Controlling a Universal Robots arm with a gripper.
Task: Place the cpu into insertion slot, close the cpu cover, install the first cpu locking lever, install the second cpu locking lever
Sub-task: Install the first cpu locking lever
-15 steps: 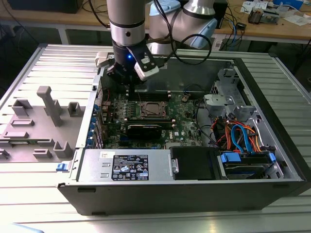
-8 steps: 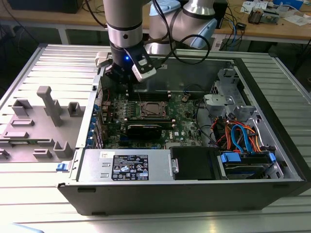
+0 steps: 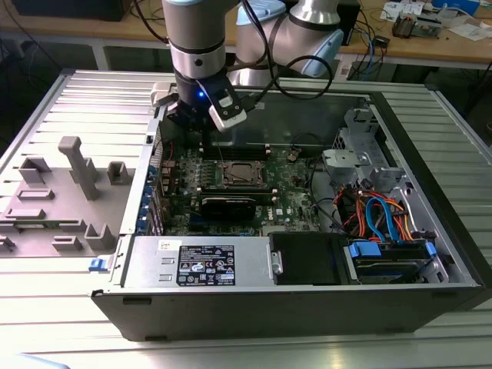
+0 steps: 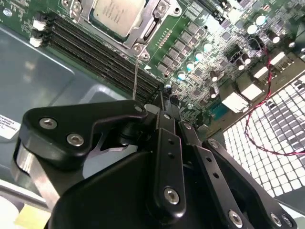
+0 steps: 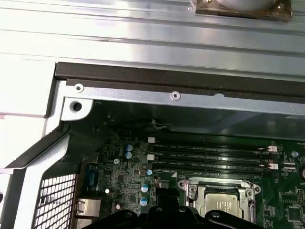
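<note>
One cpu (image 4: pixel 116 13) is sitting in the insertion slot (image 3: pixel 244 174) for you, its dull silver top facing up, near the middle of the green circuit board (image 3: pixel 294 202). The cpu cover (image 4: pixel 151 23) is lying flat around it, framing the chip in its window. A thin metal rod (image 4: pixel 136 76) is reaching from the socket's corner across the memory slots (image 4: pixel 95 47), which are running along the socket's side toward the far wall of the computer case (image 3: pixel 307 307).

Your gripper (image 4: pixel 164 95) is hanging just past those slots, over the board's far corner by the perforated rear grille (image 5: pixel 57 200), and it is not touching the cover. Its black links are meeting at one tip with nothing clamped between them, and the rod's end is disappearing behind one link.

On the socket's other side, a long black card (image 3: pixel 227 206) is lying across the board. A labelled power supply (image 3: pixel 200 265) is sitting along the case's near edge, and blue and orange cables (image 3: pixel 380 219) are crowding the corner on the exterior view's right. The case is resting on a slatted metal table (image 3: pixel 69 92), where a grey plastic fixture (image 3: pixel 65 181) is standing beside it on the exterior view's left.
</note>
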